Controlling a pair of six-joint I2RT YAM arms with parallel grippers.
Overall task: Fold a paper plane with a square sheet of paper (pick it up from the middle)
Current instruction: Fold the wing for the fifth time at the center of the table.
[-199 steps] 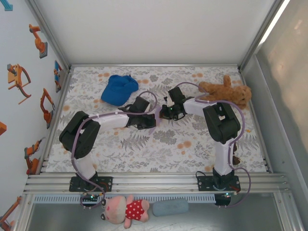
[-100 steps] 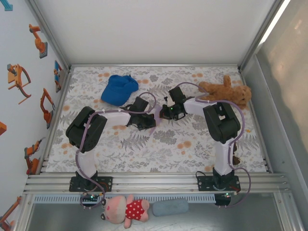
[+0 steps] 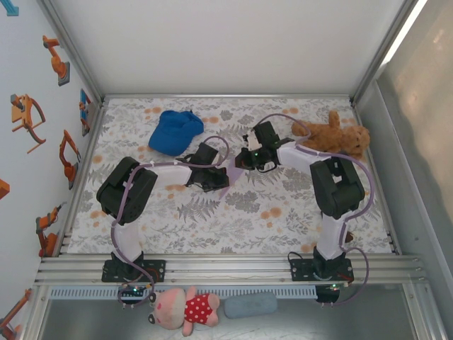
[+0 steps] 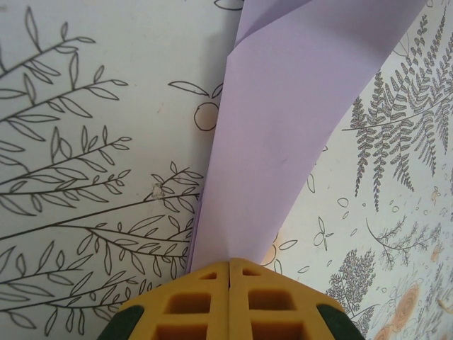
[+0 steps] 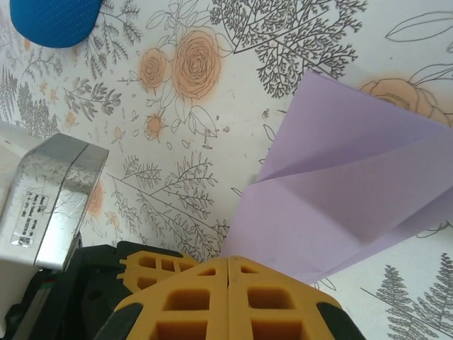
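Observation:
The square sheet of paper (image 4: 290,134), plain lavender, is folded along creases into a narrow wedge and hangs just above the floral cloth. My left gripper (image 4: 228,263) is shut on its narrow end, yellow fingertips pressed together. My right gripper (image 5: 228,261) is shut on another edge of the same paper (image 5: 347,198), and the left gripper's yellow fingers (image 5: 152,268) show right beside it. From above, the two grippers, left (image 3: 221,177) and right (image 3: 239,163), meet tip to tip at mid-table with the paper (image 3: 228,184) between them.
A blue cap (image 3: 175,131) lies at the back left, close behind the left wrist. A brown teddy bear (image 3: 333,134) lies at the back right beside the right arm. A pink plush toy (image 3: 182,308) and a grey-blue pad (image 3: 251,304) sit below the front rail.
The left arm's elbow swung right first. Then the right arm's elbow moved right and its wrist turned, shifting the right gripper slightly back. Both stay shut on the paper.

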